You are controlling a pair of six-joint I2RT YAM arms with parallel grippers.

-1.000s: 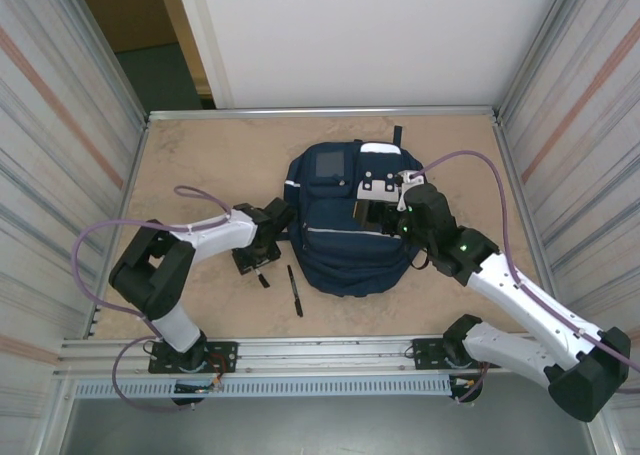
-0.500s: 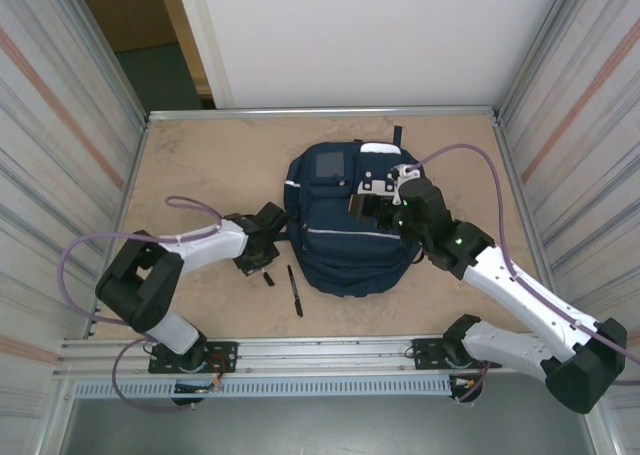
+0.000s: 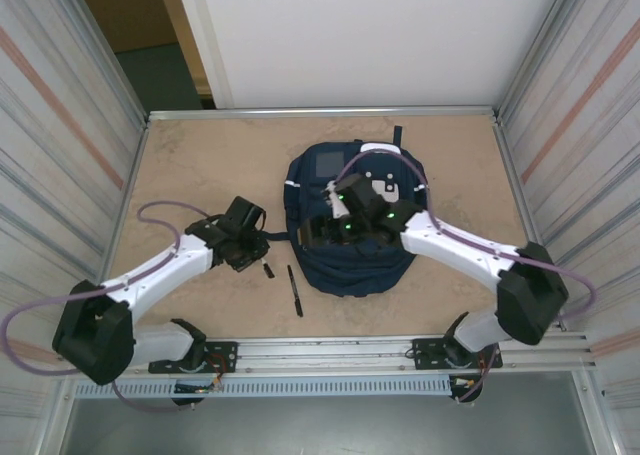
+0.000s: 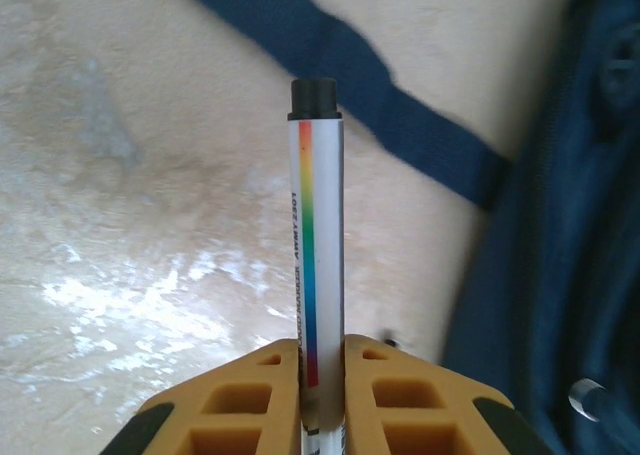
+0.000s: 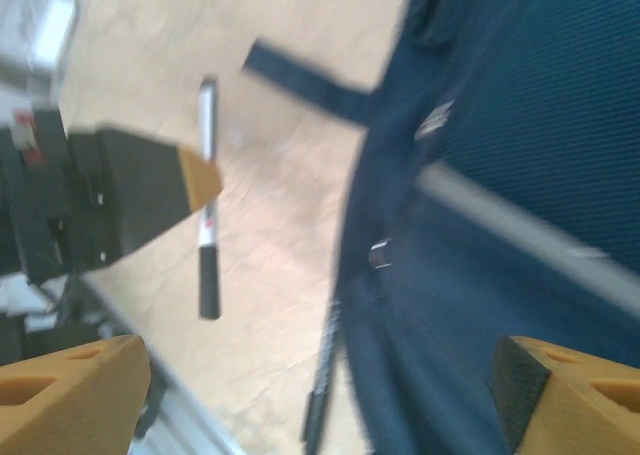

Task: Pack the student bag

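The student bag (image 3: 365, 255) lies flat mid-table, navy with a grey patch near its top. A white marker (image 4: 320, 245) with a rainbow stripe and a black cap is clamped between the orange fingers of my left gripper (image 4: 322, 350), just left of the bag (image 4: 575, 225). From above, the left gripper (image 3: 255, 257) hangs beside the bag's left edge, the marker's tip (image 3: 268, 271) poking out. My right gripper (image 3: 318, 232) hovers over the bag's left side, jaws wide open with nothing between them (image 5: 320, 360). The right wrist view shows the marker (image 5: 207, 210) and the bag (image 5: 500, 175).
A black pen (image 3: 296, 291) lies on the table by the bag's lower left corner, also in the blurred right wrist view (image 5: 322, 395). A navy strap (image 4: 380, 95) runs across the table left of the bag. Metal walls close in both sides; a rail runs along the near edge.
The left gripper has shut on the marker and lifted it slightly. The right arm has swung from the bag's right side across to its left side.
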